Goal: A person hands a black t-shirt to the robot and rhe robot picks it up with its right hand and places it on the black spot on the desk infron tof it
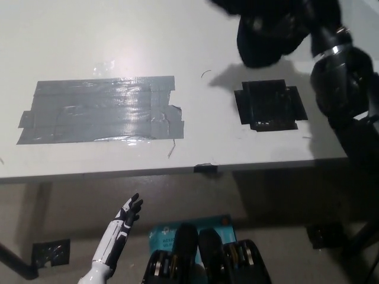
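The black t-shirt (269,32) is seen as a dark bunched mass at the top of the head view, raised above the desk (118,35) and carried at the end of the black right arm; the right hand (296,18) is buried in the same darkness, so whether its fingers are closed on the cloth cannot be told, though the bundle appears to hang from it. The black spot (270,106) lies on the desk below the bundle and nearer the robot, well apart from the cloth; the shirt's shadow falls just beside it. No long axis can be made out in the bundle. The coming move is judged to be a lowering toward the robot. The grey taped patch (100,109) lies far to the left. The white left hand (129,214) is held below the desk edge, fingers spread, holding nothing, and far from the shirt.
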You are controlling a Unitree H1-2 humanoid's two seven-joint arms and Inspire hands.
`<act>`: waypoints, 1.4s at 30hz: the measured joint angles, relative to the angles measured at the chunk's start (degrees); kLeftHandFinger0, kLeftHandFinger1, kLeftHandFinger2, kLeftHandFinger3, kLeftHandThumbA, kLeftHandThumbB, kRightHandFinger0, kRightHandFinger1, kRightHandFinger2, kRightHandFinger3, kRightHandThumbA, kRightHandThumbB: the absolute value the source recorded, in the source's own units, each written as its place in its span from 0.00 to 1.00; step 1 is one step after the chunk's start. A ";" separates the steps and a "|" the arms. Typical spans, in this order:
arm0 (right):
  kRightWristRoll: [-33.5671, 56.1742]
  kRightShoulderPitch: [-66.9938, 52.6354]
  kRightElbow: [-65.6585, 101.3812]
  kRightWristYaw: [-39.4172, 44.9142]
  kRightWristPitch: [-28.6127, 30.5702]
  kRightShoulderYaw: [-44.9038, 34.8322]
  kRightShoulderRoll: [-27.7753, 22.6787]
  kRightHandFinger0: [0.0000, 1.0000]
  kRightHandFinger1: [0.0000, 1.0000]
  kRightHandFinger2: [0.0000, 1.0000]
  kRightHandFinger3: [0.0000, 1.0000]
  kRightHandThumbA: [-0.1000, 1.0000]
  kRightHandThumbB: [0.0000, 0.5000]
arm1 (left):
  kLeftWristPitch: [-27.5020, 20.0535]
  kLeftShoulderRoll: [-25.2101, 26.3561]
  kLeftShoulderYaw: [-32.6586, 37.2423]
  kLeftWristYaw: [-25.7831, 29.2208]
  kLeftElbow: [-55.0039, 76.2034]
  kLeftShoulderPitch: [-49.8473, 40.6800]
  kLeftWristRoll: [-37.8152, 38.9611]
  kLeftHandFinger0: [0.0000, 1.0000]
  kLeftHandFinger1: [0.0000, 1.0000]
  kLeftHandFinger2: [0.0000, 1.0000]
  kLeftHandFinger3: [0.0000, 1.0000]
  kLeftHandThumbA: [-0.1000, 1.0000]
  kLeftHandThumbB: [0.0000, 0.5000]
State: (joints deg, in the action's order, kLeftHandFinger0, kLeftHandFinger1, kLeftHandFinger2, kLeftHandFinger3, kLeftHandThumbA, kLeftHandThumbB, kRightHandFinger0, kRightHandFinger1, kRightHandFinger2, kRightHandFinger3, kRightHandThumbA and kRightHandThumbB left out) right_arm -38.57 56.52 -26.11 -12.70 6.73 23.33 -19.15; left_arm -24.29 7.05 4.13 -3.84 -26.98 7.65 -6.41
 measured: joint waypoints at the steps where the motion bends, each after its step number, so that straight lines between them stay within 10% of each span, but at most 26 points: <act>1: -0.35 0.00 -0.94 0.42 0.19 1.01 -0.20 0.00 0.48 0.97 0.84 0.00 0.40 | 0.00 0.00 0.00 0.01 0.02 -0.01 -0.03 1.00 1.00 1.00 1.00 1.00 1.00; 8: -4.10 -0.49 -11.29 4.36 2.18 8.52 -1.50 0.05 0.58 1.00 1.00 0.00 0.38 | 0.02 0.02 0.14 0.00 0.35 0.10 -0.34 1.00 1.00 1.00 1.00 1.00 1.00; 10: -5.28 -0.81 -14.29 7.28 2.12 10.74 -1.80 0.46 0.91 1.00 1.00 0.02 0.58 | 0.02 0.13 0.32 -0.02 0.37 0.19 -0.46 1.00 1.00 1.00 1.00 1.00 1.00; 11: -5.41 -0.86 -14.82 8.42 2.02 11.02 -1.91 0.56 0.92 1.00 1.00 0.03 0.60 | 0.02 0.15 0.38 -0.02 0.40 0.23 -0.49 1.00 1.00 1.00 1.00 1.00 1.00; 12: -5.35 -0.98 -15.06 9.90 1.80 11.19 -2.01 1.00 1.00 1.00 1.00 0.24 0.69 | 0.03 0.15 0.42 -0.01 0.38 0.25 -0.50 1.00 1.00 1.00 1.00 1.00 1.00; 14: -5.23 -1.17 -15.06 12.18 1.45 11.27 -2.10 1.00 1.00 1.00 1.00 0.43 0.97 | 0.05 0.13 0.45 -0.02 0.33 0.25 -0.49 1.00 1.00 1.00 1.00 1.00 1.00; 18: -5.09 -1.50 -14.81 16.64 0.28 11.43 -2.10 1.00 1.00 1.00 1.00 0.68 1.00 | 0.11 0.10 0.52 -0.03 0.11 0.25 -0.48 1.00 1.00 1.00 1.00 1.00 1.00; 42: 13.42 -3.24 -0.06 40.69 -11.38 4.60 -4.34 1.00 1.00 1.00 1.00 1.00 1.00 | 0.28 0.07 0.71 -0.02 -0.58 0.23 -0.47 0.98 1.00 0.97 1.00 1.00 1.00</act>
State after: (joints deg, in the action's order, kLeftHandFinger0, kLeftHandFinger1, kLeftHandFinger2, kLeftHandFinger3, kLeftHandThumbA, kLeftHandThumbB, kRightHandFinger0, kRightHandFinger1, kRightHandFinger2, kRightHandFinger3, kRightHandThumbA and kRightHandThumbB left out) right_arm -25.16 53.28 -26.17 27.99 -4.65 27.92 -23.49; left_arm -24.01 7.12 4.83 -3.86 -27.56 7.88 -6.87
